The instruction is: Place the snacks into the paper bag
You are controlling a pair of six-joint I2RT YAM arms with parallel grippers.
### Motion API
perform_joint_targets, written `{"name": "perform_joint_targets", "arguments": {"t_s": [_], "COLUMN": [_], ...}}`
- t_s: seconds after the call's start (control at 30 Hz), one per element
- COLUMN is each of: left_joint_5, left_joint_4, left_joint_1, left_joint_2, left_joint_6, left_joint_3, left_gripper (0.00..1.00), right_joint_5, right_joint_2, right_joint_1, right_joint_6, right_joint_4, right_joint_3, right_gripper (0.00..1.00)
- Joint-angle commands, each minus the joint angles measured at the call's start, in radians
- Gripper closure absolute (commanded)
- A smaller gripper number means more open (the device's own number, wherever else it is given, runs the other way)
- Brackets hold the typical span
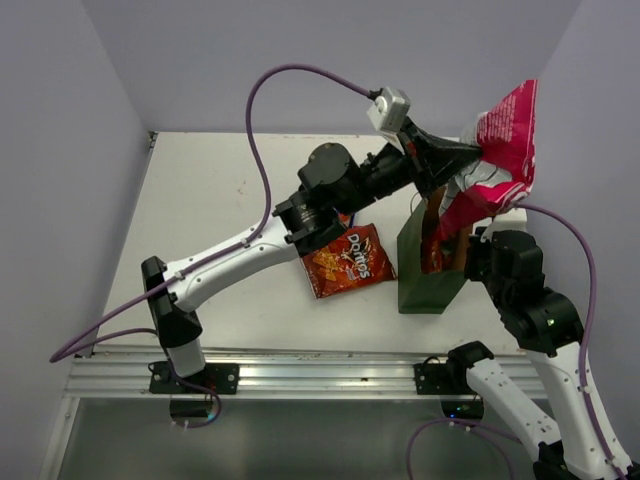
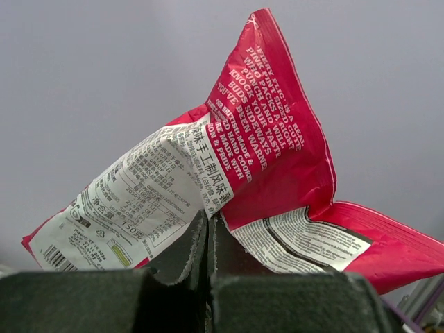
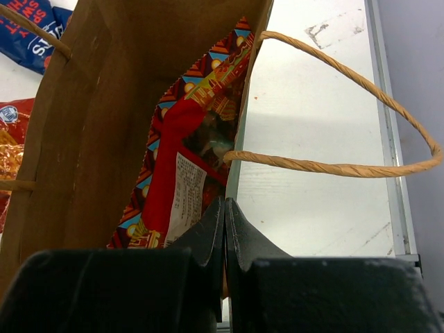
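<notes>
My left gripper (image 1: 474, 158) is shut on the large pink-white packet (image 1: 503, 150) and holds it in the air above the dark green paper bag (image 1: 425, 285). In the left wrist view the jaws (image 2: 208, 223) pinch the packet's (image 2: 263, 139) middle. My right gripper (image 1: 466, 256) is shut on the bag's right wall at its rim (image 3: 225, 208). The bag (image 3: 90, 125) stands open, with a red packet with a patterned border (image 3: 177, 173) inside. The red Doritos bag (image 1: 348, 262) lies flat on the table left of the bag.
The bag's rope handle (image 3: 340, 166) loops out to the right over the table. A blue bag (image 3: 28, 28) and a red chip bag with a blue-white logo (image 3: 10, 128) lie beyond the bag's left side. The table's right edge (image 3: 388, 173) is close.
</notes>
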Motion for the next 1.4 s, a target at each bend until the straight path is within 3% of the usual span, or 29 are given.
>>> {"name": "perform_joint_targets", "arguments": {"t_s": [0.0, 0.2, 0.47, 0.7, 0.8, 0.9, 0.97, 1.2, 1.37], "left_joint_5": [0.062, 0.139, 0.073, 0.056, 0.116, 0.109, 0.037, -0.105, -0.137], "left_joint_4": [0.195, 0.274, 0.285, -0.040, -0.092, -0.114, -0.164, -0.478, -0.447], "left_joint_1": [0.033, 0.087, 0.094, 0.094, 0.093, 0.079, 0.056, 0.019, -0.005], "left_joint_2": [-0.049, -0.066, -0.129, -0.062, 0.006, 0.046, 0.061, 0.113, 0.090], "left_joint_6": [-0.083, -0.151, -0.180, -0.209, -0.215, -0.198, -0.172, -0.106, -0.062], "left_joint_3": [-0.167, -0.341, -0.566, -0.478, -0.413, -0.389, -0.359, -0.231, -0.229], "left_gripper": [1.00, 1.00, 1.00, 1.00, 1.00, 0.93, 0.89, 0.94, 0.86], "right_joint_5": [-0.023, -0.021, -0.018, -0.018, -0.018, -0.017, -0.018, -0.018, -0.017], "right_joint_2": [-0.008, -0.006, -0.003, 0.002, 0.003, 0.002, 0.000, -0.001, 0.003], "right_joint_1": [0.001, 0.001, 0.002, 0.002, 0.001, 0.001, 0.001, 0.002, 0.001], "right_joint_6": [-0.019, -0.019, -0.018, -0.016, -0.016, -0.015, -0.015, -0.015, -0.015], "right_joint_4": [0.018, 0.018, 0.018, 0.021, 0.023, 0.021, 0.021, 0.023, 0.023], "right_joint_3": [-0.005, -0.005, -0.005, -0.006, -0.008, -0.008, -0.008, -0.008, -0.008], "right_gripper": [1.00, 1.00, 1.00, 1.00, 1.00, 1.00, 1.00, 1.00, 1.00]}}
